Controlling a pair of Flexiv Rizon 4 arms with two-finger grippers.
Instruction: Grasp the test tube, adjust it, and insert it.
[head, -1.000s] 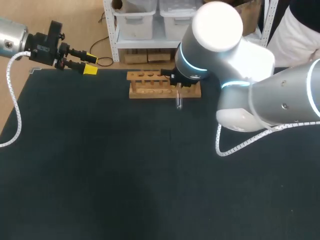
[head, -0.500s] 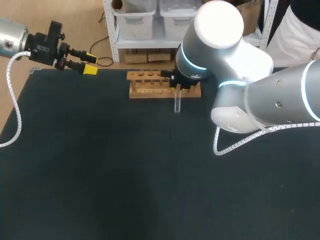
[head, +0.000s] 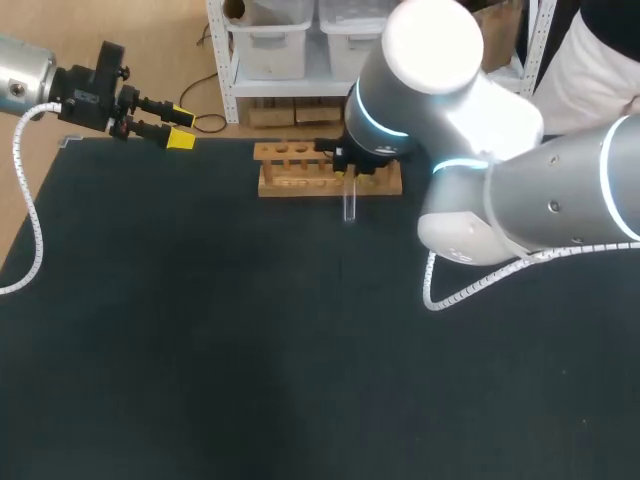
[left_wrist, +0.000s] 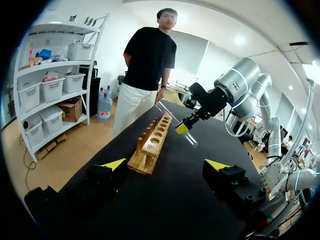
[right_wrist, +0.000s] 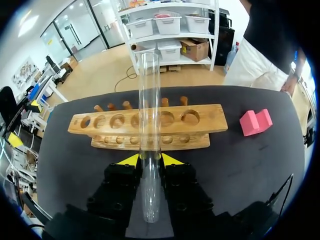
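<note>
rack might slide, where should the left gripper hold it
Probably the left end of the rack, from the left, across its narrow width: that end faces the open left gripper, clear of the test tube in the right gripper.

The left arm (head: 22, 78) enters at ten o'clock, its left gripper (left_wrist: 165, 164) spread wide. The right arm (head: 545, 200) extends from three toward twelve o'clock, its right gripper (right_wrist: 150, 159) clamping the test tube (right_wrist: 149, 100).

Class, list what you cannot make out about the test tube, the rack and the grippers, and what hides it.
Head view: the right arm hides part of the test tube.
Head view: that arm also covers the right end of the rack.
Right wrist view: the test tube hides part of one rack hole.
</note>
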